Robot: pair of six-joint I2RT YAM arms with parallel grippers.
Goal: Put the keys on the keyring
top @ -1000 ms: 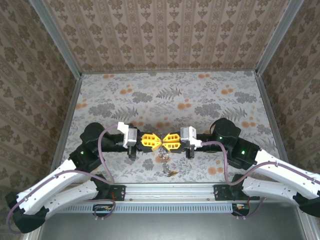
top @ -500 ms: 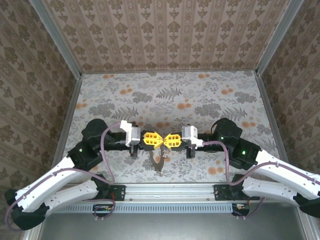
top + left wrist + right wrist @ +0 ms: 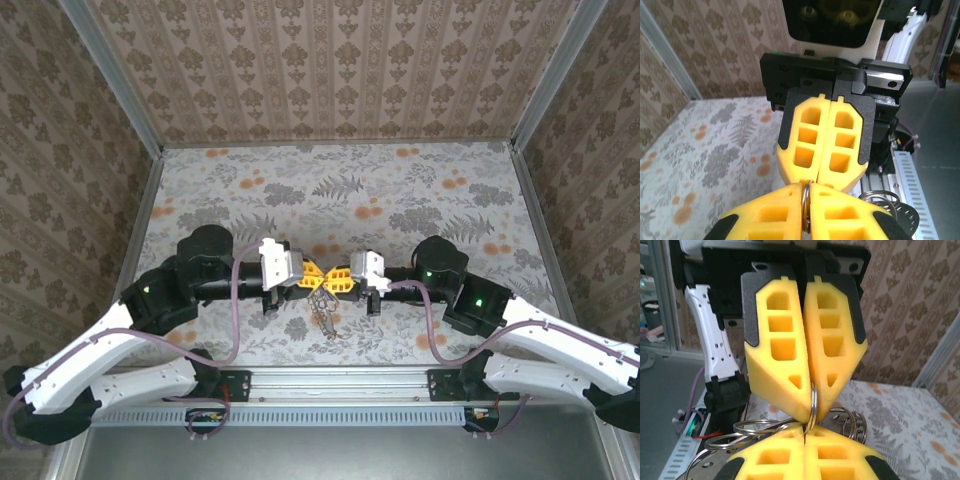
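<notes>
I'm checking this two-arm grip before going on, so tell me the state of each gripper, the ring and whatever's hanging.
left gripper: shut on the keyring.
right gripper: shut on the keyring, tip to tip with the left.
keyring: pinched edge-on by both grippers, held above the table.
loose rings: hanging below the grippers; any keys too small to tell.

- keyring (image 3: pixel 813 402): seen edge-on, its loop partly hidden between the closed tips of the left gripper (image 3: pixel 809 416).
- keys (image 3: pixel 324 318): cluster just below the keyring, too small to tell apart.
- wire loops (image 3: pixel 747 432): left of the keyring, cut by the lower edge.
- dark piece (image 3: pixel 902 220): right of the keyring, blurred.
</notes>
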